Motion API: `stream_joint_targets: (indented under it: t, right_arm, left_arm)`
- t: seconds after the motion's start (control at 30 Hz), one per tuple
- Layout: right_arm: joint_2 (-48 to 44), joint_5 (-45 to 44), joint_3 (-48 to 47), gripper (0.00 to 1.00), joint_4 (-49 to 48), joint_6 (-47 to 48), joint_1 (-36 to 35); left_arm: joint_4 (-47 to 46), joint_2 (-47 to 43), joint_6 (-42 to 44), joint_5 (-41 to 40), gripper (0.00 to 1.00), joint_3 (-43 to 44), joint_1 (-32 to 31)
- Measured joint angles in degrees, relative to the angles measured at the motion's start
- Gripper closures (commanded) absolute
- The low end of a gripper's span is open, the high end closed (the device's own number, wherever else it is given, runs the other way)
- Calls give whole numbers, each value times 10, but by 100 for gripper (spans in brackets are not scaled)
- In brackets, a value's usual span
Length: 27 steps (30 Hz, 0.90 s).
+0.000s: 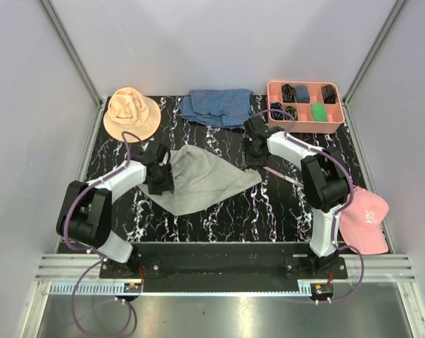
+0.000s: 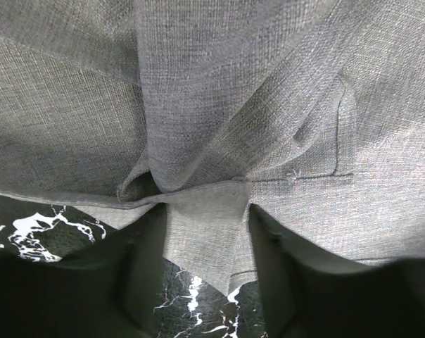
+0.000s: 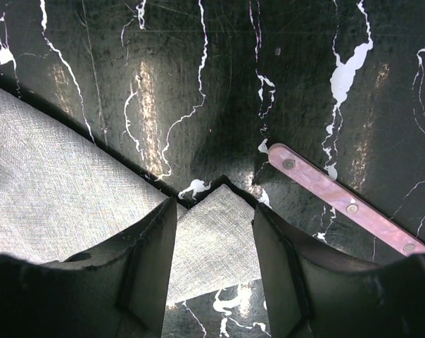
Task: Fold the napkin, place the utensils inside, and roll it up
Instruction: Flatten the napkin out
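**Top view.** The napkin (image 1: 202, 179) lies on the table (image 1: 269, 211) near its centre, drawn out into a long shape with corners at 9 and 3 o'clock. The left pincer (image 1: 160, 177) stands over the 9 o'clock corner and the right pincer (image 1: 256, 158) over the 3 o'clock corner. One utensil (image 1: 283, 176) lies on the table just past that corner, at 3 o'clock. An orange hat (image 1: 131, 113) sits at 10 o'clock, a blue checked cloth (image 1: 216, 107) at 12 o'clock, a pink tray (image 1: 304, 128) at 1 o'clock and a pink cap (image 1: 364, 220) at 4 o'clock.

**Left wrist view.** The napkin (image 2: 233, 91) fills the frame, bunched in folds. The left pincer (image 2: 207, 236) has its jaws apart, with a flap of cloth in the gap between the fingers (image 2: 138, 278).

**Right wrist view.** The right pincer (image 3: 214, 211) has its jaws apart and straddles the flat napkin (image 3: 72, 197) corner. The utensil (image 3: 346, 208) shows a pink riveted handle at 3 o'clock, near the corner but apart from it.
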<state>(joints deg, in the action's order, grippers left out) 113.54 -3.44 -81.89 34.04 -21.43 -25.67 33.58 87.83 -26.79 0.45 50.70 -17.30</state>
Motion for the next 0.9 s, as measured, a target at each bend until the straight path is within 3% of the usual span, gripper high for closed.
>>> stream_joint_targets:
  t: [0.13, 0.3, 0.53, 0.7, 0.9]
  right_arm:
    - [0, 2, 1, 44, 0, 0, 2]
    - [0, 10, 9, 45, -4, 0, 6]
    - [0, 19, 17, 45, -4, -7, 6]
    - [0, 30, 24, 45, -3, -14, 7]
    - [0, 31, 24, 51, -3, -20, 7]
  left_arm:
    - [0, 1, 0, 0, 59, 0, 0]
    - [3, 8, 5, 5, 88, 0, 0]
    - [11, -31, -1, 3, 100, -2, 0]
    - [12, -118, -6, -10, 100, -5, 0]
    - [12, -154, -9, -16, 100, -7, 0]
